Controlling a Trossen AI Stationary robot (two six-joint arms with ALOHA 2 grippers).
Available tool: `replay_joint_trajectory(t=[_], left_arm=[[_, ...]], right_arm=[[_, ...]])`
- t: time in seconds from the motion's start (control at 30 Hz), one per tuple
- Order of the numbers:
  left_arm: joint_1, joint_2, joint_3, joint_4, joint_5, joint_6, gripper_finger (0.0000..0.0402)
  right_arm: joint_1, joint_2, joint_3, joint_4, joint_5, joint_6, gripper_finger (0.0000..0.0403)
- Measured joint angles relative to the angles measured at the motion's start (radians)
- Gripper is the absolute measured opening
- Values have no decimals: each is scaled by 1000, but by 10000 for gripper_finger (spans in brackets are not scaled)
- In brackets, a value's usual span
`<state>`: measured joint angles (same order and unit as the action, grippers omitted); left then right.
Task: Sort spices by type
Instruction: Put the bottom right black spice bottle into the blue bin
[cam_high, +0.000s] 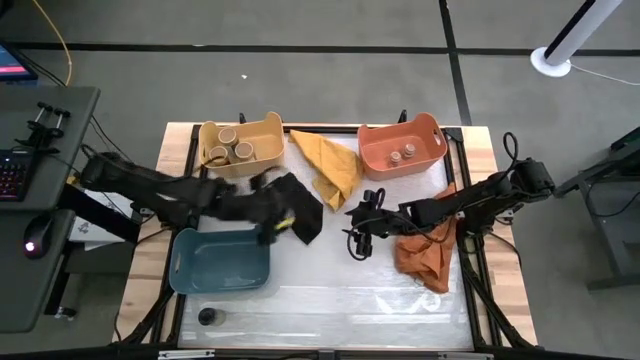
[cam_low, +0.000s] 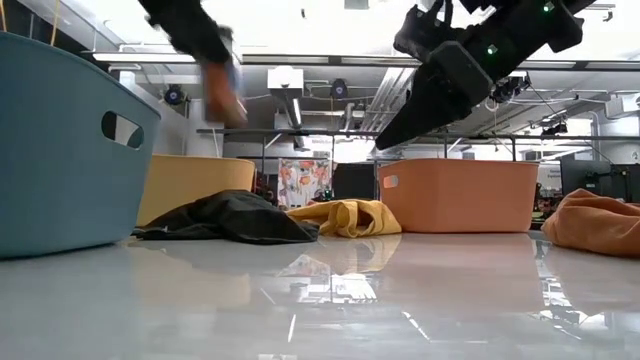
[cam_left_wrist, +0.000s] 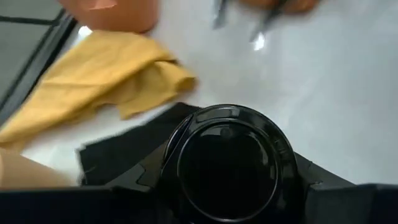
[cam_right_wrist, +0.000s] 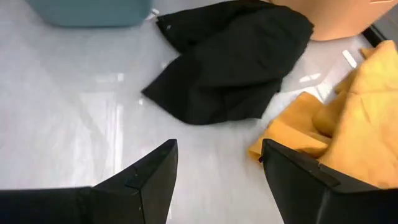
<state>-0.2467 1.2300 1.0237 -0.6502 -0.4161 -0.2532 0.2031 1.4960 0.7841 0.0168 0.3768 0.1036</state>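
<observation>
High view: left gripper near table centre, just past the blue plastic bin, over the black cloth; right gripper mid-table, empty. Tan-topped jars inside the yellow bin by the far edge; one small dark jar at the near-left corner.

Left wrist view: clamped on a round black-lidded jar.

Right wrist view: fingers spread apart.
</observation>
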Motion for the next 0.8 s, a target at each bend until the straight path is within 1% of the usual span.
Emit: replay_joint_trajectory(t=[0.07, 0.2, 0.3, 0.33, 0.4, 0.47, 0.53, 0.7, 0.8], left_arm=[[-88, -76, 0, -37, -39, -85, 166], [-284, -191, 2, -99, -160, -275, 166], [-412, -205, 2, -209, -201, -451, 166], [-444, -196, 0, -253, -208, -522, 166], [-494, -165, -22, -290, -218, -636, 166], [-524, -122, -62, -288, -217, -695, 166], [-537, -74, -108, -248, -213, -728, 166], [-532, 28, -200, -190, -188, -803, 166], [-530, 54, -227, -138, -190, -837, 166]], right_arm=[[0, 0, 0, 2, 9, -4, 227], [-10, 0, 0, 0, 9, -14, 227], [-21, 0, 0, 0, 9, -8, 227], [-23, 0, 0, 0, 9, -7, 227], [-26, 0, 0, 1, 9, 2, 227], [-26, 0, 0, 1, 8, 13, 227], [-26, 0, 0, 1, 8, 24, 227], [-26, 0, 0, 1, -11, 59, 227], [-26, 0, 0, 1, -15, 84, 227]])
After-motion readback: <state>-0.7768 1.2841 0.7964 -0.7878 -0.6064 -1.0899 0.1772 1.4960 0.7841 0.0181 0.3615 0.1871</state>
